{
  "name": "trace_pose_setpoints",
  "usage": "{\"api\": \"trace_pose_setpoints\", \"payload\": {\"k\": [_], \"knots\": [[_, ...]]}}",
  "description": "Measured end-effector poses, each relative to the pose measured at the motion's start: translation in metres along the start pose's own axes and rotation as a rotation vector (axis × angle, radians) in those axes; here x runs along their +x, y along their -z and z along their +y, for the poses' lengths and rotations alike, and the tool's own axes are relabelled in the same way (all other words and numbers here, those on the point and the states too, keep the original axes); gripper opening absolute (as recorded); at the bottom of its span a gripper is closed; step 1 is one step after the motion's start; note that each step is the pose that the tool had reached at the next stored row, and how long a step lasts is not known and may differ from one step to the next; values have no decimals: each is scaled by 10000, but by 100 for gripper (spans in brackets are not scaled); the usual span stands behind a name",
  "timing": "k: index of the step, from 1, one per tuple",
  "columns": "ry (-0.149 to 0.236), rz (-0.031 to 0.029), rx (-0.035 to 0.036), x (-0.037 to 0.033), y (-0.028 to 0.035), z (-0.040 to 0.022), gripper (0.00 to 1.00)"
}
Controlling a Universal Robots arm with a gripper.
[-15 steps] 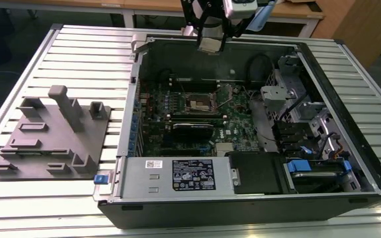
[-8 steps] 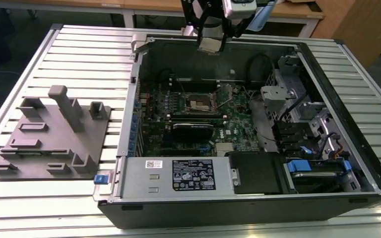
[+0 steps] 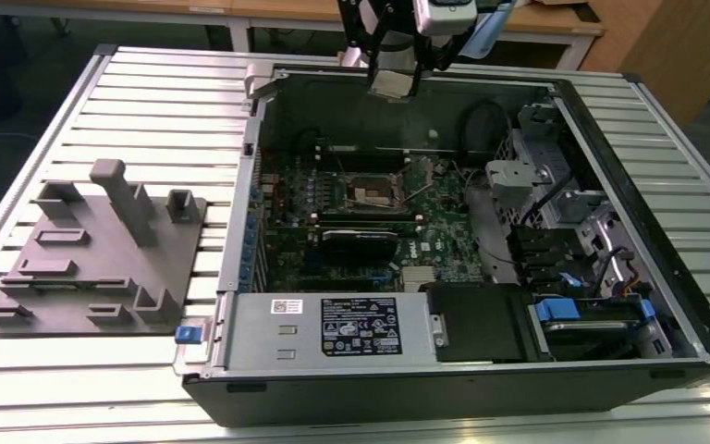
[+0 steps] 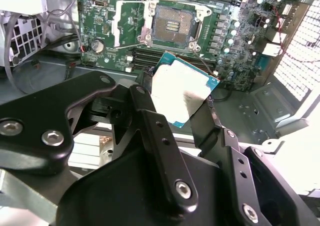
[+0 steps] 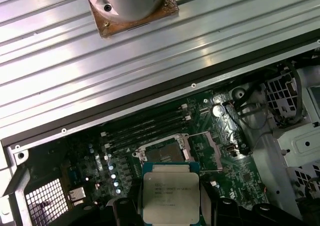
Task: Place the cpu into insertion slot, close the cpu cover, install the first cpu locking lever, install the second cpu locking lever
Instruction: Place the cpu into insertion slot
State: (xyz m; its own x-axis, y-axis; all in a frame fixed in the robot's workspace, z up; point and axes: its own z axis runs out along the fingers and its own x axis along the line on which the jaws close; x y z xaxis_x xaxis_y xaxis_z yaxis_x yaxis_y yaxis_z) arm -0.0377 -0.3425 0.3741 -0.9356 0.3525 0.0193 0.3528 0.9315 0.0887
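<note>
The gripper (image 4: 175, 100) gripped the cpu (image 4: 184, 86) between part-open jaws, in the air over the far edge of the open computer case (image 3: 454, 393). Below, the insertion slot (image 4: 173, 27) lay bare on the green board (image 4: 105, 21), with the cpu cover (image 4: 129, 24) open just beside it.

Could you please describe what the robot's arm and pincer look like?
The pincer is matt black, with two flat bar-like fingers on jointed links, dotted with small holes and silver screw heads. In the exterior view the wrist above it is silver-grey with black brackets and a light blue part.
</note>
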Motion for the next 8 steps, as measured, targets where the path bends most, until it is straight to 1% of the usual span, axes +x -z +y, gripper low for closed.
{"api": "trace_pose_setpoints", "payload": {"k": [8], "knots": [[-231,-21,-4,0,0,0,54]]}}
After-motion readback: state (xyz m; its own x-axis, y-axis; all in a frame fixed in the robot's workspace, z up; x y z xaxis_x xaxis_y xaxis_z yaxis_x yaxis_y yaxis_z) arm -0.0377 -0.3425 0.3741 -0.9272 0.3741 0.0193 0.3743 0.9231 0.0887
